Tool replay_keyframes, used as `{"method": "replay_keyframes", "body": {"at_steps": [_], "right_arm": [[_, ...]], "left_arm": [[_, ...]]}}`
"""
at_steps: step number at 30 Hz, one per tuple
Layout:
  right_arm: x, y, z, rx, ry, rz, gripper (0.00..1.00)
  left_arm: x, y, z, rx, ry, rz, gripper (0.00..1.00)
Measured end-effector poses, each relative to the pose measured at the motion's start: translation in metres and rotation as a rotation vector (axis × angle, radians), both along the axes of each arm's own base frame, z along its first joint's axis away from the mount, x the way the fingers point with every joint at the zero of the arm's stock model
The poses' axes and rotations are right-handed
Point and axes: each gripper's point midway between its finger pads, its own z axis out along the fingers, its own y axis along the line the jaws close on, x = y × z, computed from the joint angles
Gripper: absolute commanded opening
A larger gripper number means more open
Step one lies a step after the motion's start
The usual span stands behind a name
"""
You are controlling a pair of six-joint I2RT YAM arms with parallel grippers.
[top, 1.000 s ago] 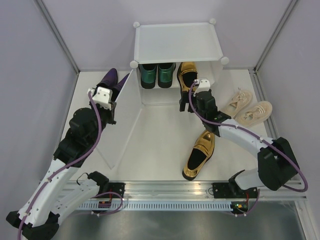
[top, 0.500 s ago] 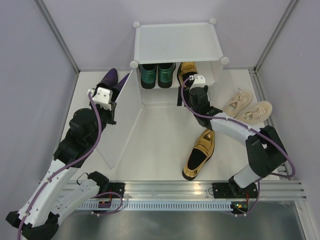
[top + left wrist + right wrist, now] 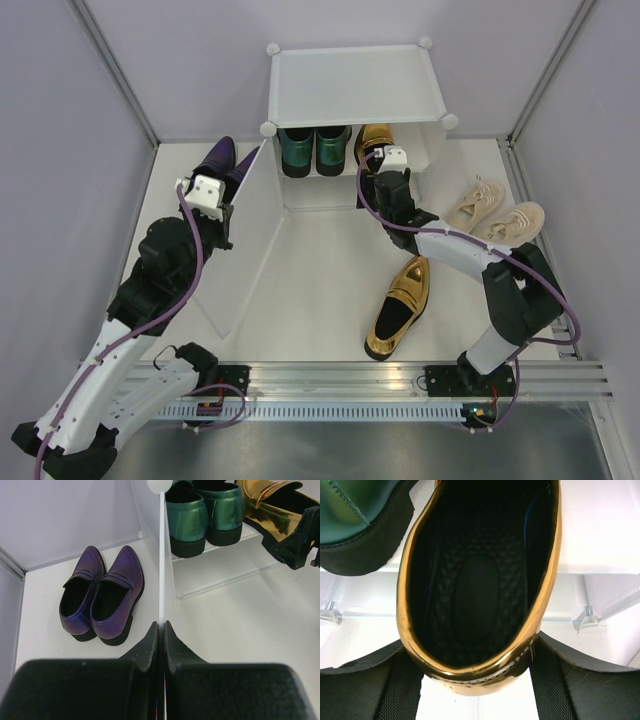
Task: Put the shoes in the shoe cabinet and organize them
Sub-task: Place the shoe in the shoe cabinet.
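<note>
Gold loafer (image 3: 475,677): likely stiff, slick; best taken at heel. Right end effector (image 3: 472,650) straddles it, grip unclear; left end effector (image 3: 160,628) pinches door panel (image 3: 161,555).

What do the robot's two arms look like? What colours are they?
Both the left arm and the right arm have smooth white shells with chunky black joints. A purple cable loops along each one. A small white box sits at each wrist. The fingers are black, with woven-looking pads on the right ones.
</note>
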Motion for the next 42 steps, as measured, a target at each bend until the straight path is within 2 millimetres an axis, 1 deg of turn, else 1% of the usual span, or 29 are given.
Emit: {"method": "replay_keyframes", "body": {"at_steps": [1,2,4,5,8,10,11,14,19,24,26,29,34,38,42], "right_arm": [[0.000,0.000,0.000,-0.001,0.001,0.000,0.51],[0.000,0.000,0.001,-0.001,0.002,0.000,0.44],[0.000,0.000,0.000,-0.003,0.007,0.001,0.37],[-0.001,0.000,0.001,-0.003,0.008,0.002,0.32],[-0.004,-0.001,0.004,-0.001,0.015,0.007,0.25],[-0.008,-0.002,0.008,-0.001,0.021,0.010,0.24],[-0.010,-0.003,0.011,0.000,0.023,0.012,0.22],[-0.012,-0.004,0.026,0.011,0.013,0.010,0.19],[-0.007,-0.002,0.056,0.036,-0.024,0.004,0.17],[-0.005,-0.002,0.070,0.049,-0.034,-0.010,0.12],[-0.003,-0.003,0.076,0.054,-0.042,-0.023,0.08],[-0.002,-0.005,0.083,0.061,-0.052,-0.048,0.07],[-0.001,-0.007,0.084,0.066,-0.054,-0.075,0.06],[0.001,-0.008,0.077,0.053,-0.048,-0.089,0.07],[0.008,-0.008,0.069,0.037,-0.053,-0.108,0.07]], "left_arm": [[0.000,0.000,0.000,0.000,0.000,0.000,0.02],[0.000,0.000,0.000,-0.001,0.000,-0.001,0.02],[0.000,0.000,0.000,-0.001,0.000,0.000,0.02],[0.000,0.000,0.000,-0.001,-0.001,0.000,0.02],[-0.001,0.000,0.000,-0.001,-0.001,0.000,0.02],[-0.001,0.000,0.000,-0.001,-0.001,-0.001,0.02],[-0.001,0.000,0.000,0.000,-0.001,-0.002,0.02],[-0.001,0.000,0.000,0.000,-0.001,-0.002,0.02],[-0.001,0.000,-0.001,-0.002,-0.003,-0.003,0.02],[-0.002,0.000,-0.001,-0.003,-0.004,-0.003,0.02],[-0.002,0.000,-0.001,-0.003,-0.004,-0.004,0.02],[-0.003,-0.001,-0.001,-0.002,-0.005,-0.007,0.02],[-0.003,-0.001,-0.001,-0.003,-0.005,-0.008,0.02],[-0.003,-0.001,-0.001,-0.004,-0.007,-0.009,0.02],[-0.004,-0.002,-0.001,-0.003,-0.007,-0.011,0.02]]}}
